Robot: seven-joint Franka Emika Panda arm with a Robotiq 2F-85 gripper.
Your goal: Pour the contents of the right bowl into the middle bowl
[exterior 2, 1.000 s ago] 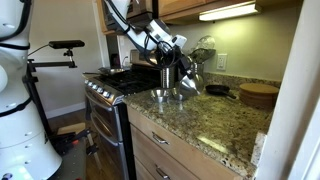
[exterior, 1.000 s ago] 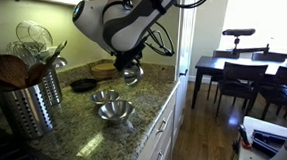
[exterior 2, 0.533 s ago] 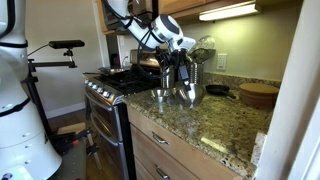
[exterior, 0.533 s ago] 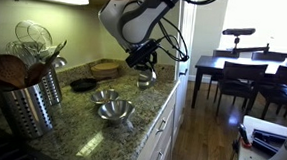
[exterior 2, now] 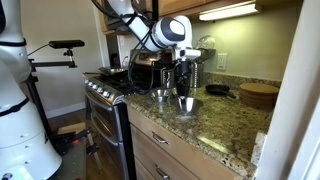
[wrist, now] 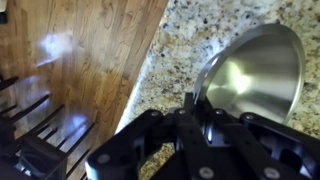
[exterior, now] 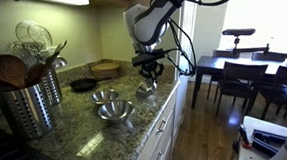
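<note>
Pinching thin rim of the steel bowl (wrist: 255, 75), my fingers (wrist: 189, 106) clamped tight; light, stiff, slick, likely to pivot.

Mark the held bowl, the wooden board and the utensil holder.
held bowl (wrist: 255, 75): wrist view, shiny inside.
wooden board (exterior: 105, 67): an exterior view, top face.
utensil holder (exterior: 27, 111): an exterior view, perforated metal side.
</note>
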